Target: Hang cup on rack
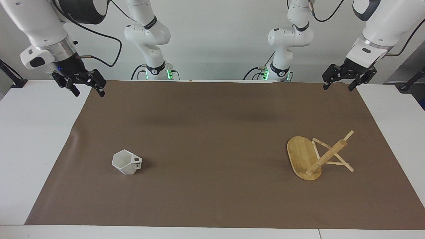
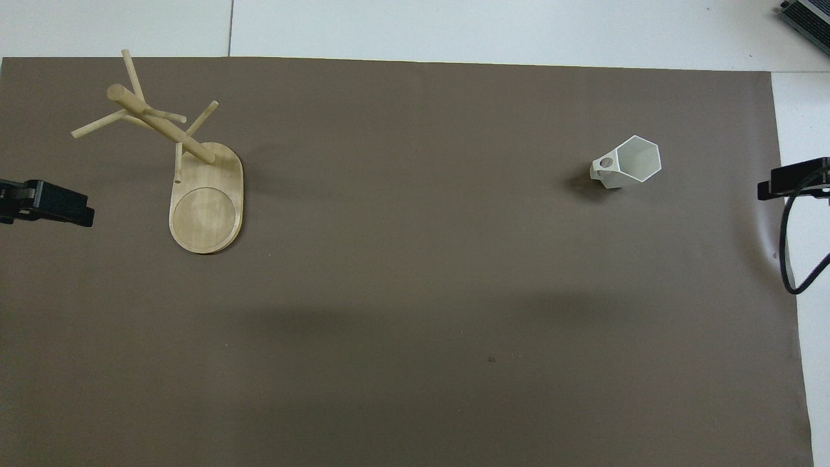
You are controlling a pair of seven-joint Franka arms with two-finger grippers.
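Observation:
The white faceted cup (image 1: 127, 162) stands upright on the brown mat toward the right arm's end, its pierced handle pointing toward the rack; it also shows in the overhead view (image 2: 628, 162). The bamboo rack (image 1: 310, 156) stands upright on its oval base toward the left arm's end, pegs bare, and shows in the overhead view (image 2: 194, 168). My right gripper (image 1: 89, 93) is open and empty, raised over the mat's corner by its base. My left gripper (image 1: 338, 88) is open and empty over the mat's other near corner. Both arms wait. Each gripper's tip shows at an overhead edge: left (image 2: 45, 202), right (image 2: 794, 180).
The brown mat (image 1: 212, 132) covers most of the white table (image 1: 33, 149). A black cable (image 2: 788, 259) hangs by the right gripper. A dark device corner (image 2: 807, 16) lies at the table's edge farthest from the robots, at the right arm's end.

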